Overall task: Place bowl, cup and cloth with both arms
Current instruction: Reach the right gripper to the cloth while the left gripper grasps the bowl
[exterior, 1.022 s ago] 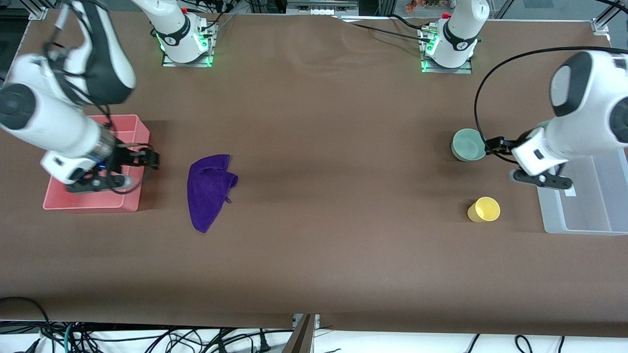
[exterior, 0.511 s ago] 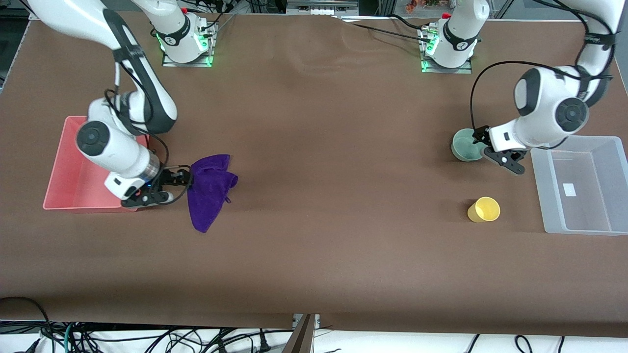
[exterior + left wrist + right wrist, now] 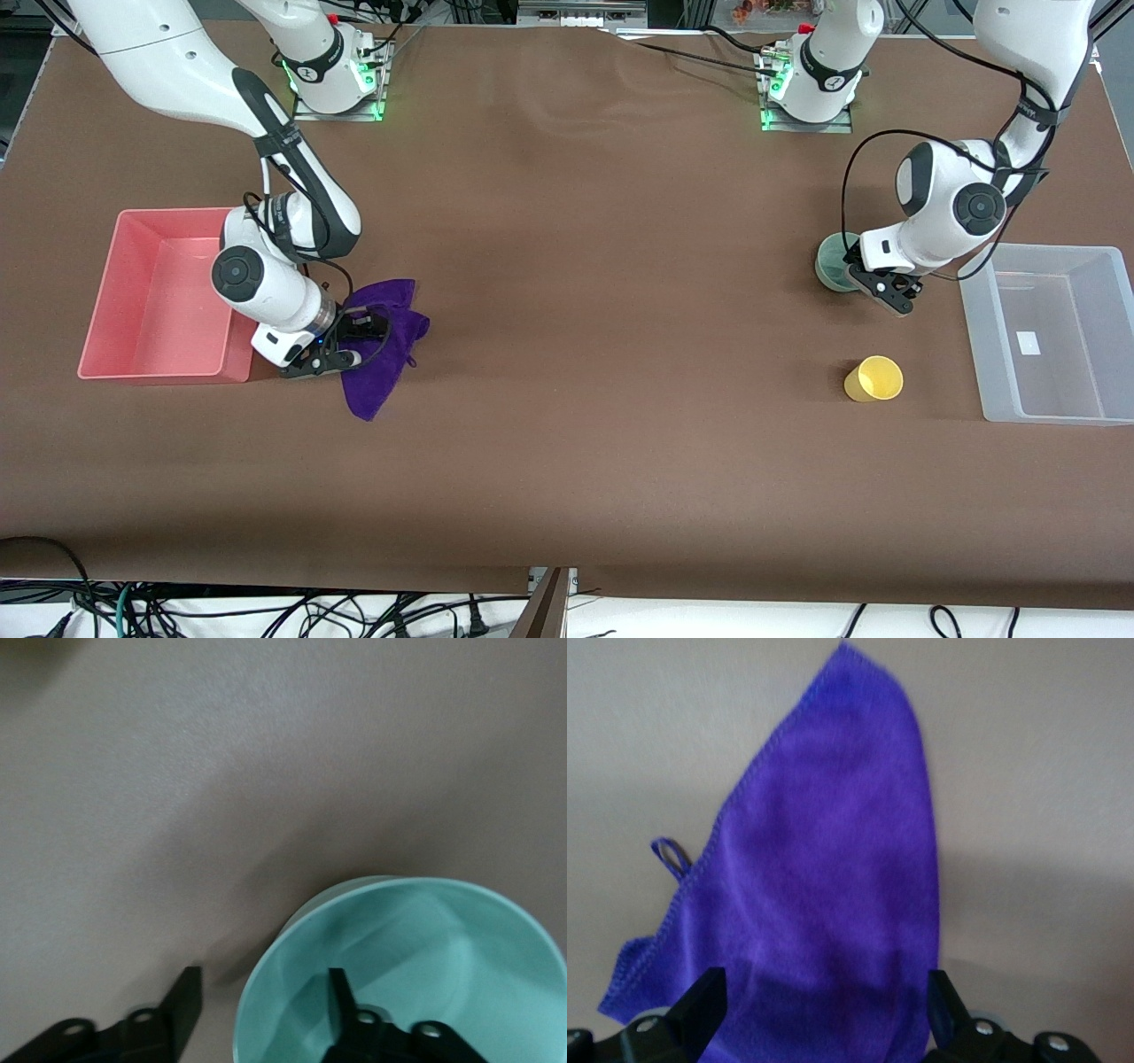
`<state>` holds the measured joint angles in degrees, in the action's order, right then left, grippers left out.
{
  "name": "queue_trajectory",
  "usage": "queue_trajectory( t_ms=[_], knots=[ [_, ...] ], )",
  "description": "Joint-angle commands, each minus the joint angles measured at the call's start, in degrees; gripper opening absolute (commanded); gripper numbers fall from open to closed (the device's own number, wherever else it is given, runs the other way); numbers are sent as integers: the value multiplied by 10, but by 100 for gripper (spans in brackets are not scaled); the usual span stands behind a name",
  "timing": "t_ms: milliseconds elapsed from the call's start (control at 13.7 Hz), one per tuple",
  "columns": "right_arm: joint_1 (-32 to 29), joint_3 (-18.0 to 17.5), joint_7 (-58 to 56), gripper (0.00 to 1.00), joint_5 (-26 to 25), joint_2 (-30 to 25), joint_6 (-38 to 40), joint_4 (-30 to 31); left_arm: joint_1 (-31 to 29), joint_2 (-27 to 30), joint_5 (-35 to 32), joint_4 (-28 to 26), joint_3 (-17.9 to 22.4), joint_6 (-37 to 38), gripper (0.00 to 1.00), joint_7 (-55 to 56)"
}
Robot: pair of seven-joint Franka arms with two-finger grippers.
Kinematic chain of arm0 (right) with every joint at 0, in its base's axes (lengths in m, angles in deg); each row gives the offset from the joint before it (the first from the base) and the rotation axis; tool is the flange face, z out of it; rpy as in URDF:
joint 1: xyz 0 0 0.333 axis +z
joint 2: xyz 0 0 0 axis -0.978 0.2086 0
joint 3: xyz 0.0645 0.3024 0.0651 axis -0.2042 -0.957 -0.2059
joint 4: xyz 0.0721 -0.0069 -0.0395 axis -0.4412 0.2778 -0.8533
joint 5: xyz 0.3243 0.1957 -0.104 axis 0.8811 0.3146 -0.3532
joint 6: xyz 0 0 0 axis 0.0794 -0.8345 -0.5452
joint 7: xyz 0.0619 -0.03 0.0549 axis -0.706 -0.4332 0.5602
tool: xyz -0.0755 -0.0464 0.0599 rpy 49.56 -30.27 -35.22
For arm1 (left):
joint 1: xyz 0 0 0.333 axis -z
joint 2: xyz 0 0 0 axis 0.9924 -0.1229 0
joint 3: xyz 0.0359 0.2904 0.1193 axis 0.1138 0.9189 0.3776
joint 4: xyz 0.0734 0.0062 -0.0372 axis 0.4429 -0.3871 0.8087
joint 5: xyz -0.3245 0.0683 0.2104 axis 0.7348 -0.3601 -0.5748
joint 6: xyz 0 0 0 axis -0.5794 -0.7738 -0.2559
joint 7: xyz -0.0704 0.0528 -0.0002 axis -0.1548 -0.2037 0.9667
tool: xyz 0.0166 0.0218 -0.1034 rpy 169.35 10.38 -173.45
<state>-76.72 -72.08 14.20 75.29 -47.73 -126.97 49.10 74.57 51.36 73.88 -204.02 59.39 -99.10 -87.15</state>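
Reaching was the step in hand for both arms, with nothing yet lifted. The right claw (image 3: 350,341) stood low over the soft deep purple fabric cloth (image 3: 383,354), which lay crumpled on the brown bench (image 3: 585,354) near the right arm's end, just beside the shallow pink plastic tray (image 3: 151,292). In the right wrist view its two fingers were spread wide, one toward each edge of the cloth (image 3: 824,904), gripping nothing; the small loop tag (image 3: 671,857) stuck out at one hem.

The left claw (image 3: 873,288) was at the small round pale mint-green bowl (image 3: 833,261) near the left arm's end, beside the clear plastic bin (image 3: 1054,332). The left wrist view showed its fingers parted astride the bowl's wall (image 3: 257,992), one fingertip (image 3: 341,992) inside the bowl and the other outside, not yet pinching. The small bright yellow plastic tumbler (image 3: 874,379) stood untouched, nearer the front edge than the bowl.

Next, I judged, each claw needed to sink a little and close: the right gathering a fold of fabric, the left squeezing the rim firmly enough that the smooth bowl would not tip or slip.
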Motion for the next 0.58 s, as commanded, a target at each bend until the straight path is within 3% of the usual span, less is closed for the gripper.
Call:
queue_trajectory(
  t_ms=[0, 73, 146, 219, 365, 511],
  knots=[
    [-2, -3, 6, 51, -5, -7, -5, 18, -11, 5, -12, 8, -4, 3, 0, -32],
    [-2, -3, 6, 23, -5, -6, -4, 18, -11, 8, -12, 9, -4, 4, 0, -33],
    [-1, -3, 3, 5, -6, -6, -4, 17, -11, 12, -12, 10, -4, 6, 0, -33],
    [-1, -3, 2, 0, -6, -6, -2, 17, -11, 17, -12, 12, -4, 12, 0, -33],
    [0, -3, 0, 0, -8, -6, 1, 14, -11, 33, -12, 24, -3, 34, 0, -34],
    [-1, -3, -1, 0, -8, -6, 10, 11, -11, 52, -12, 61, 0, 107, 0, -46]
  ],
)
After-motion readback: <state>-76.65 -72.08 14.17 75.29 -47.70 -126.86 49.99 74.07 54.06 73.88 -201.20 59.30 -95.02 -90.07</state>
